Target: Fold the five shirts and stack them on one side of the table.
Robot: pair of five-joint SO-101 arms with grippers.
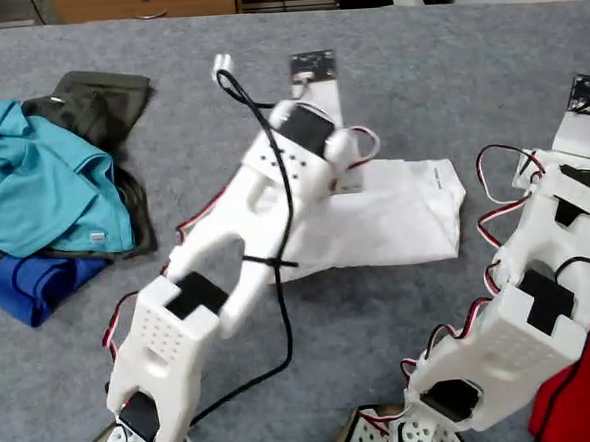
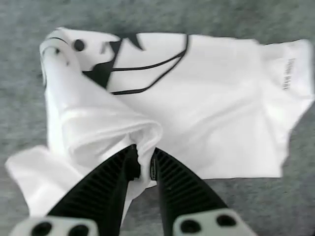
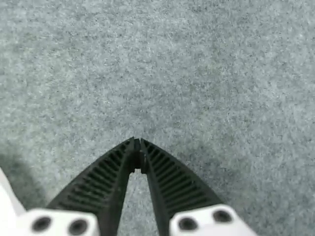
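While the left arm is stretching out over the middle of the grey surface (image 1: 485, 59), the left gripper (image 2: 144, 166) is pinching a raised fold of the white shirt (image 2: 216, 108). Its fingers (image 2: 108, 182) are sitting almost together with the cloth caught between them. The white shirt is lying near the centre of the surface as a rough rectangle, partly folded. A black line print is showing near one end in the left wrist view. In the high view the arm is covering the shirt's left part.

The right arm is sitting at the right side of the surface, near the white shirt's right edge but apart from it. The right gripper (image 3: 138, 157) is hanging over bare grey surface, its fingers meeting at the tips and gripping nothing.

At the left edge a teal shirt (image 1: 42, 186) is lying crumpled on top of a dark shirt (image 1: 97, 103). A blue shirt (image 1: 29, 287) is poking out from under the pile's near side. A red shirt (image 1: 581, 399) is lying at the near right corner, partly hidden behind the right arm.
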